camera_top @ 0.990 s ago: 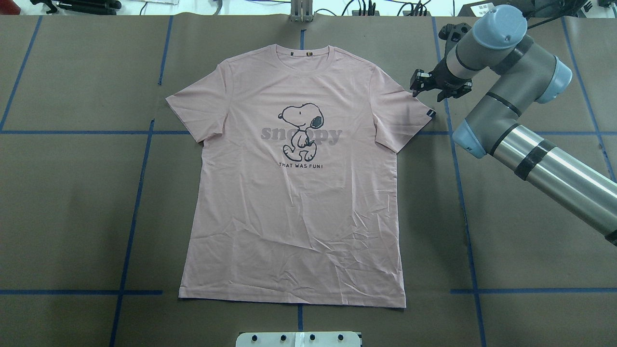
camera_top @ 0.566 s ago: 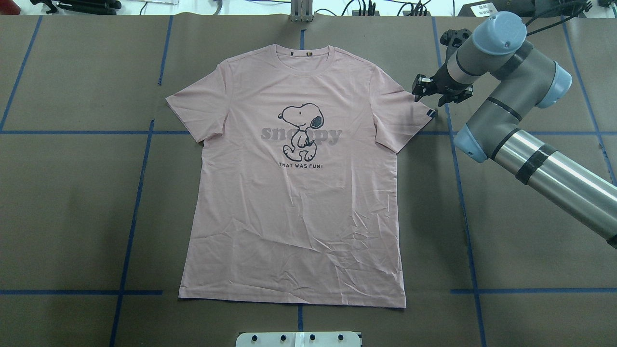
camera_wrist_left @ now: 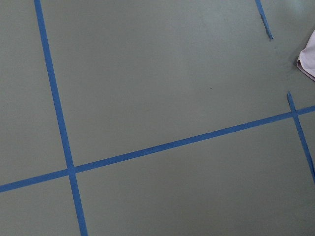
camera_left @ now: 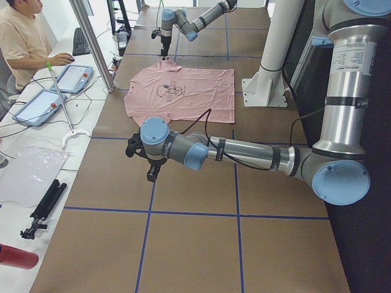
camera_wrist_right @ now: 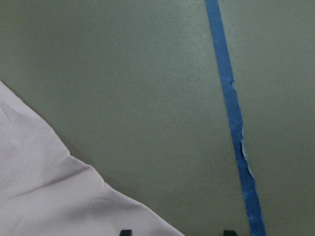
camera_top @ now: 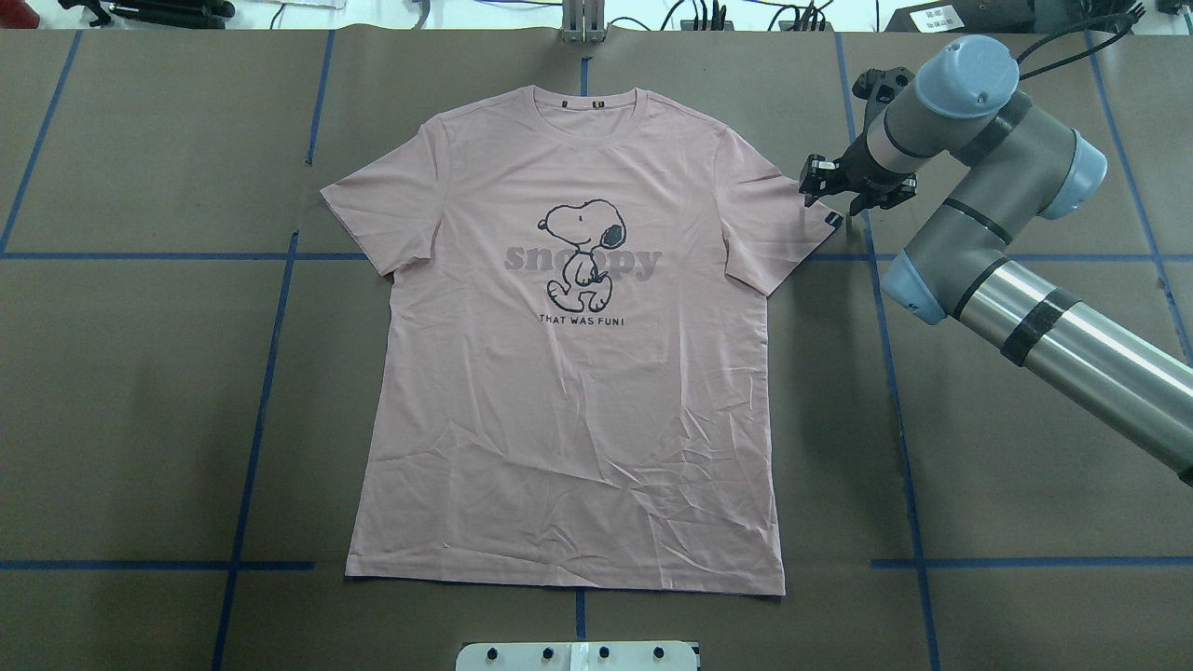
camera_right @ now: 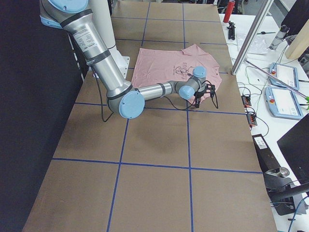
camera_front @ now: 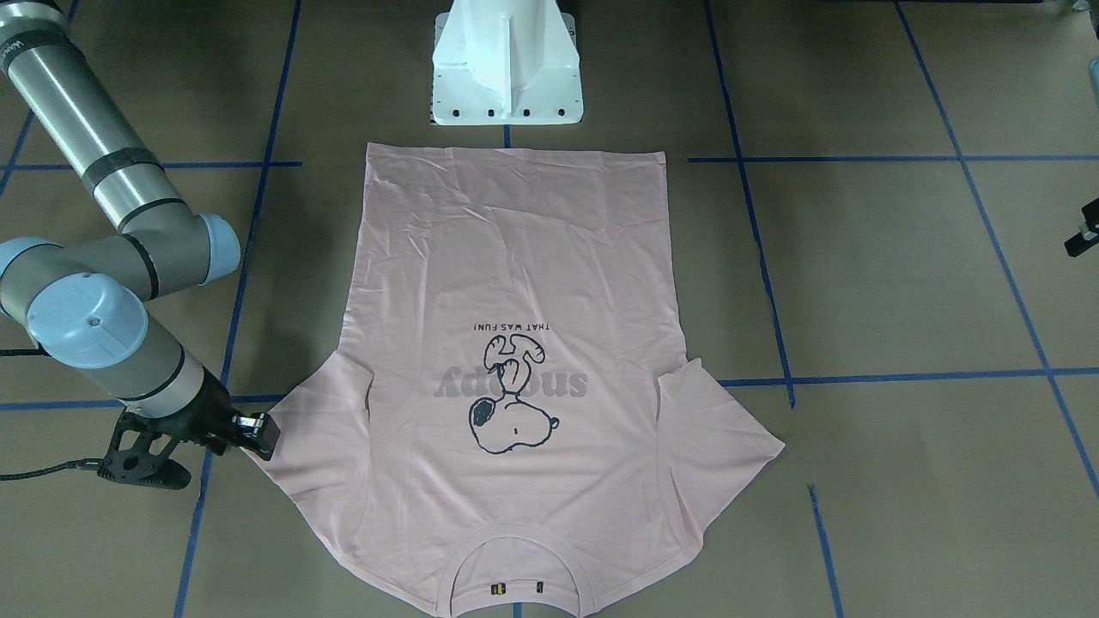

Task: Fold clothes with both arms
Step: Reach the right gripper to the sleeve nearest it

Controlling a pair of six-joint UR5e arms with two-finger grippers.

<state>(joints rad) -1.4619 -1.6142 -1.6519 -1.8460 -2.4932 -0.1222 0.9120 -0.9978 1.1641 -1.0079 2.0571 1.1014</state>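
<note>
The pale pink T-shirt [camera_top: 569, 391] lies flat, front up, with the Snoopy print showing and the collar far from the robot's base. It also shows in the front-facing view [camera_front: 515, 257]. My right gripper [camera_top: 839, 207] is low beside the edge of the shirt's right sleeve, near the small black tag [camera_top: 832, 221]. Its jaws are open and empty. The right wrist view shows the sleeve edge [camera_wrist_right: 44, 187] between the fingertips [camera_wrist_right: 125, 231]. My left gripper [camera_left: 150, 171] hovers over bare table well to the shirt's left. I cannot tell whether it is open or shut.
The white pedestal base [camera_front: 506, 77] stands at the shirt's hem side. Blue tape lines [camera_top: 261, 391] grid the brown table. An operator [camera_left: 21, 36], tablets [camera_left: 36, 104] and a metal pole [camera_left: 91, 43] are along the far edge.
My right gripper has moved a little down and toward the sleeve's tagged corner. The shirt has not moved.
</note>
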